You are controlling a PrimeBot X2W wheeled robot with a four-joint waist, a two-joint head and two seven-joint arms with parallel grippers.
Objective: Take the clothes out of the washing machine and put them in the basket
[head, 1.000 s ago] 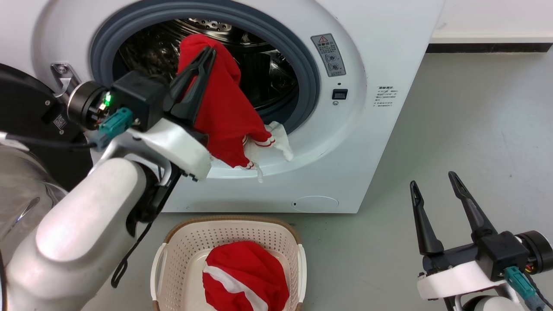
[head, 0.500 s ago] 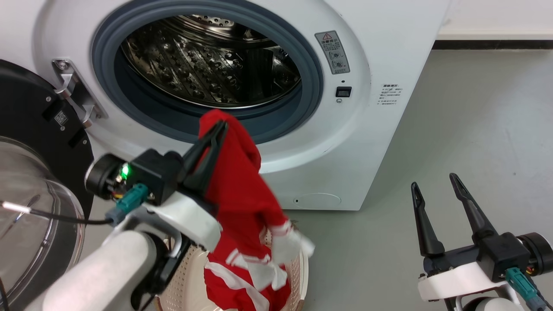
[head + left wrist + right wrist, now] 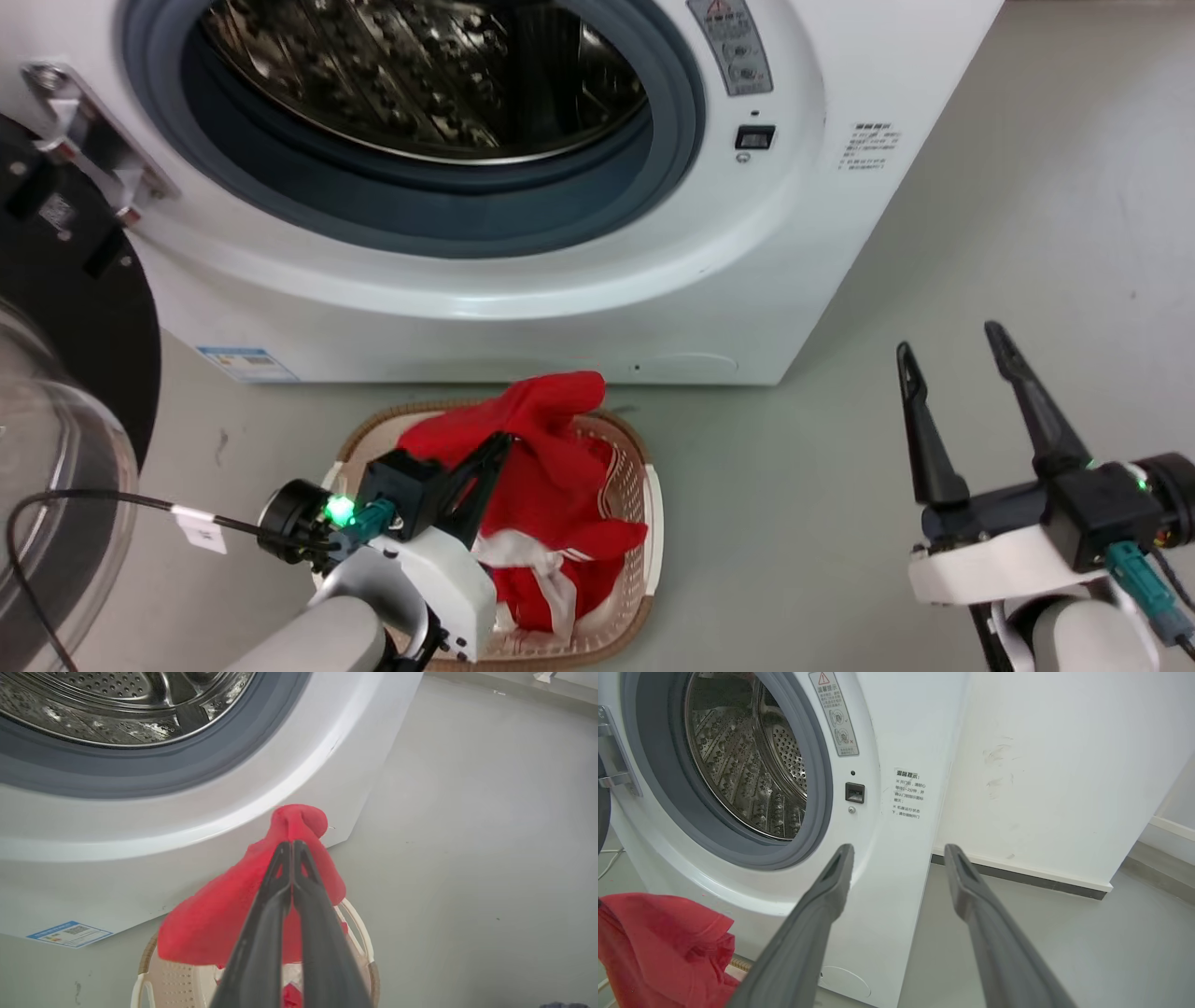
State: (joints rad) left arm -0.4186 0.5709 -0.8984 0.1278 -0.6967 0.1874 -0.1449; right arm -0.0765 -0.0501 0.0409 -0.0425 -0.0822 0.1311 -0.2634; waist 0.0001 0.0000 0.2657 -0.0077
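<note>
Clothes [image 3: 551, 467] over basket [image 3: 651, 509], washing machine [image 3: 560, 317] behind

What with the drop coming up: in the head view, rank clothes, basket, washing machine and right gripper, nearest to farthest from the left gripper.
1. Clothes, pinched in the left gripper.
2. Basket, underneath it.
3. Washing machine, just behind the basket.
4. Right gripper, far off to the right.

1. Head view: you look steeply down onto the washing machine [image 3: 523, 308] front, with the basket [image 3: 653, 509] just below it.
2. Left wrist view: you sit low, close above the basket, facing the machine's lower front.
3. Right wrist view: you look from low on the right, further back, at its front corner.
4. Shared by all three: the drum [image 3: 420, 75] and the clothes [image 3: 551, 467].
</note>
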